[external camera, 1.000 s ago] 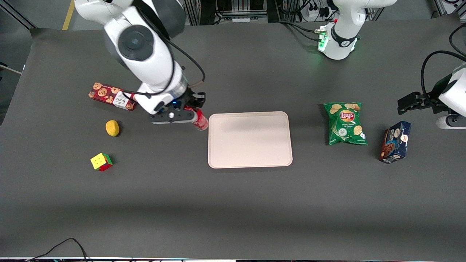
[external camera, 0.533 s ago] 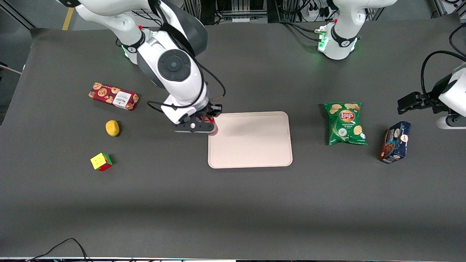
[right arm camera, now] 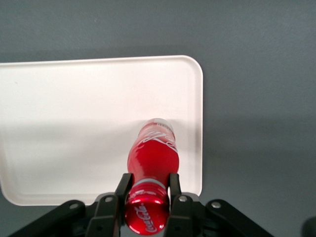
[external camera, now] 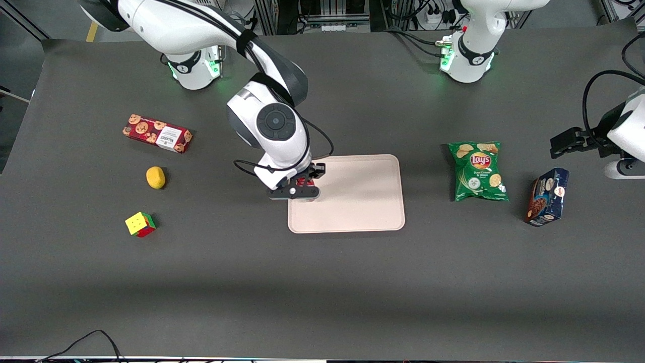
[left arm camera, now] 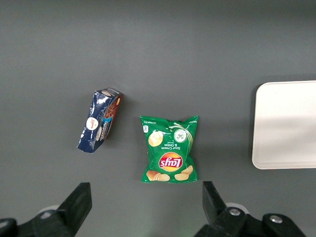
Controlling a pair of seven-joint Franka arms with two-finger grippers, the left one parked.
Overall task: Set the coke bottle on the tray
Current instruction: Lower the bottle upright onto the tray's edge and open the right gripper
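My right gripper [external camera: 301,189] is shut on the neck of the coke bottle [right arm camera: 153,155], a slim all-red bottle with a red cap. It holds the bottle upright over the pinkish-beige tray [external camera: 363,201], near the tray edge toward the working arm's end. In the front view only a bit of red bottle [external camera: 303,182] shows under the wrist. In the right wrist view the gripper [right arm camera: 147,187] clamps below the cap, and the bottle's base stands over the tray [right arm camera: 64,123]. Whether the base touches the tray I cannot tell.
A red cookie box [external camera: 156,133], a yellow lemon [external camera: 155,177] and a colour cube [external camera: 140,224] lie toward the working arm's end. A green chip bag [external camera: 478,170] and a blue box [external camera: 547,196] lie toward the parked arm's end.
The right arm has carried the bottle from beside the tray, near the cookie box, to over the tray's edge and nearer to the front camera. The grip stayed shut.
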